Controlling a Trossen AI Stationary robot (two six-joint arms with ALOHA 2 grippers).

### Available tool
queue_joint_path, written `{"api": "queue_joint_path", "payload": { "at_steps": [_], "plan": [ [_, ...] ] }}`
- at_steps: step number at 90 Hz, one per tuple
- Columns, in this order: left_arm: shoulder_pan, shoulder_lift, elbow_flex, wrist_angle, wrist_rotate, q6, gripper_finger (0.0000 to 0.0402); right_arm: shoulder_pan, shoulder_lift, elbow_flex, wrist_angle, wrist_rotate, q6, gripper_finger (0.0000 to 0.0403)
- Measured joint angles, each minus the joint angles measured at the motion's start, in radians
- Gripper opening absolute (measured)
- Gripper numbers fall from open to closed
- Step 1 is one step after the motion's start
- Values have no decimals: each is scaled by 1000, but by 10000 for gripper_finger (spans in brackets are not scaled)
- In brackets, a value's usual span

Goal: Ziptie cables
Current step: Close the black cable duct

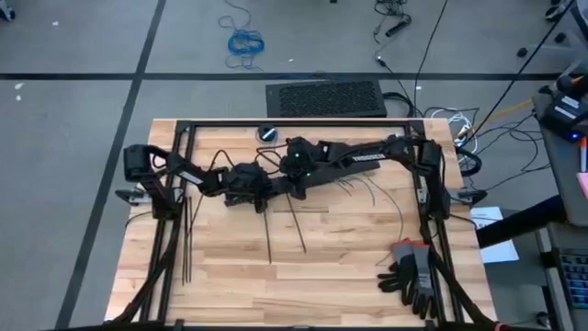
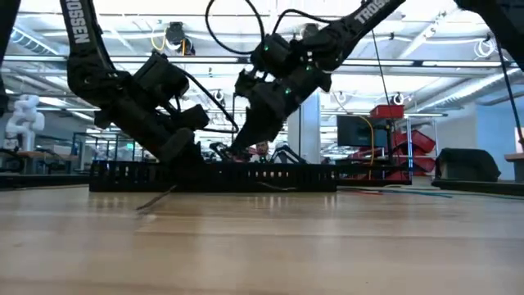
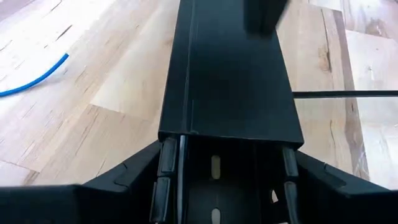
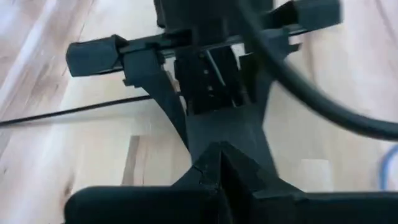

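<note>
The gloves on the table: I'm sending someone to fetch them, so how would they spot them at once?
Start at the wooden table in the high view and go to its corner nearest the right arm's base. The gloves lie there, grey and black with a red cuff, the only soft, bulky thing among thin black zipties and wires.

Robotics lab or industrial workshop. Wood-top table (image 1: 303, 267) stands on a grey concrete floor (image 1: 73, 110) with dark seam lines, loose cords (image 1: 432, 55) trailing across it, a coiled blue cable (image 1: 245, 41) and a black perforated mat (image 1: 326, 98). Low view: open hall behind the table with ceiling light strips (image 2: 458, 49), a monitor (image 2: 354, 131), red equipment (image 2: 413, 139), and a white robot arm (image 2: 20, 119). Work gloves (image 1: 409, 271) lie on the table.
</note>
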Motion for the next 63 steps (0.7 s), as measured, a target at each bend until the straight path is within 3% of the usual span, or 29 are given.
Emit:
{"api": "queue_joint_path", "payload": {
  "at_steps": [12,28,63],
  "plan": [
    [0,0,1,0,0,0,256,13,71,19,116,-8,3,0],
    [0,0,10,-11,1,0,256,14,156,101,114,-35,26,0],
    [0,0,18,-3,1,3,256,19,99,101,64,-11,-33,0]
  ]
}}
